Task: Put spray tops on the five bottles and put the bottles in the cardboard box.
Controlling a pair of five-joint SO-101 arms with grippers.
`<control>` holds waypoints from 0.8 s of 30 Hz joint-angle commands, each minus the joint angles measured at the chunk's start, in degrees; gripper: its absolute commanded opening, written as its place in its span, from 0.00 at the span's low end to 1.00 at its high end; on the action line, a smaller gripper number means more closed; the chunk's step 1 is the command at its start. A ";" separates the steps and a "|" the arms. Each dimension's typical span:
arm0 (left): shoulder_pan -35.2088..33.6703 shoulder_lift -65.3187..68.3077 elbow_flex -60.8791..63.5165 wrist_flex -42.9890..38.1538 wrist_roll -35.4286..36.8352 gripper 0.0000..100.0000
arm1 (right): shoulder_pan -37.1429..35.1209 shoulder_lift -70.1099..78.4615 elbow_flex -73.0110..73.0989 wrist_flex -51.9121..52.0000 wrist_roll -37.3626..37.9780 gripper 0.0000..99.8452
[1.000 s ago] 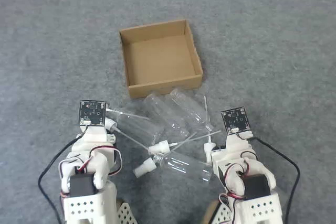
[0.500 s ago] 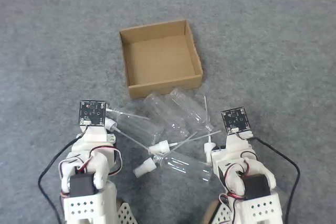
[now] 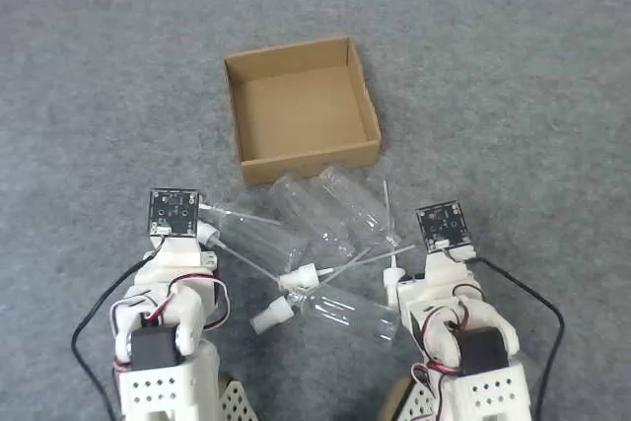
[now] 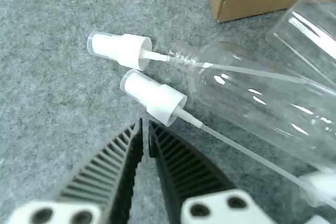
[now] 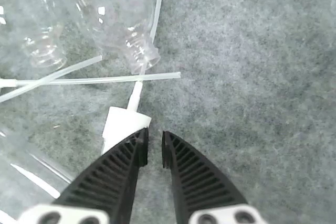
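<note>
You're working under soft, even light from overhead. The grey carpet is bright from edge to edge, with no dark corners. The cardboard box holds only a mild shade inside its walls. In the left wrist view the clear bottles catch small white glints along their sides, and the white spray tops read bright without washing out. In the right wrist view the highlights include long bright streaks — shadows on the carpet are faint and soft-edged.
</note>
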 commanded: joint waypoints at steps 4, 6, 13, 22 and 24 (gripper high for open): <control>-0.09 -0.62 -0.57 -1.32 0.70 0.01 | 0.57 -0.84 -8.44 0.04 1.14 0.01; -0.09 -0.62 -0.57 -1.32 0.70 0.01 | 0.57 -0.84 -10.46 0.04 1.14 0.01; -0.09 -0.62 -0.57 -1.32 0.70 0.01 | 0.31 -0.84 -11.96 -11.12 17.76 0.01; -0.09 -0.62 -0.57 -1.32 0.70 0.01 | 0.04 -0.84 -13.10 -18.95 24.70 0.01; -0.09 -0.62 -0.57 -1.32 0.70 0.01 | 0.04 -0.84 -15.30 -18.95 24.70 0.01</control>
